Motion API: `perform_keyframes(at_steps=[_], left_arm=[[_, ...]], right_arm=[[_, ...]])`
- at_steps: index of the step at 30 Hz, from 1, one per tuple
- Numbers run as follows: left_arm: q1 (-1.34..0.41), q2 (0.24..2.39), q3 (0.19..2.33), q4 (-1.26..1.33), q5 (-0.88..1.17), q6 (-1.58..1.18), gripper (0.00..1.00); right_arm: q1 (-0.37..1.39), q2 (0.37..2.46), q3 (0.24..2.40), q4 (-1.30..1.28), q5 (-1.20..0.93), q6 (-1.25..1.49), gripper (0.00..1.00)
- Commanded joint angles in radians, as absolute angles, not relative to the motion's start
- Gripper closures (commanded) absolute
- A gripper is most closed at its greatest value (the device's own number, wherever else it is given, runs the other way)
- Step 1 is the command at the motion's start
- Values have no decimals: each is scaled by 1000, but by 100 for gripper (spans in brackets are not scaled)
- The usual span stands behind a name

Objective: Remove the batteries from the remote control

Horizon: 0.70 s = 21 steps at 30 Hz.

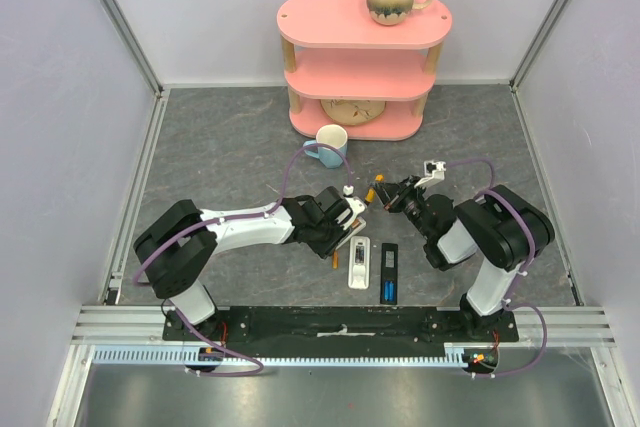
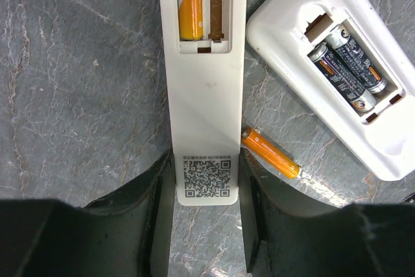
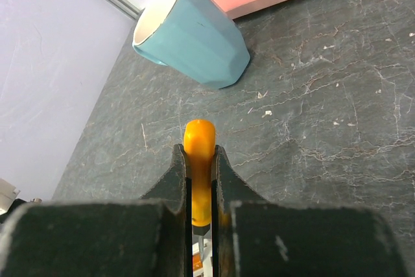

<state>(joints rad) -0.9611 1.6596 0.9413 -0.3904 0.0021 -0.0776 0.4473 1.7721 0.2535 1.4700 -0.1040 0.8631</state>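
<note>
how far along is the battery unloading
Partly done. One orange battery lies loose on the table, and the slim remote in the left gripper has one slot empty. One orange cell is left in it; the wider remote holds two dark cells. The right gripper grips an orange item.

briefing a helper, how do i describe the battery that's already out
Find the narrow white remote with a QR sticker, held by the left gripper. Beside that sticker a loose orange battery lies on the table. Its neighbours sit in compartments: one orange cell in that remote, two black cells in the wider remote.
</note>
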Motion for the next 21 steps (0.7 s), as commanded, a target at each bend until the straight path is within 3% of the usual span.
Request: perform_keyframes(at_steps=[1,21], left_arm=[[-953,1689,954,-380,3,-110,98],[-942,1689,951,-380,-18,-124,98]], right_arm=[[492,1804,222,1720,-293,954,100],[492,1678,203,1743,-333,1048,100]])
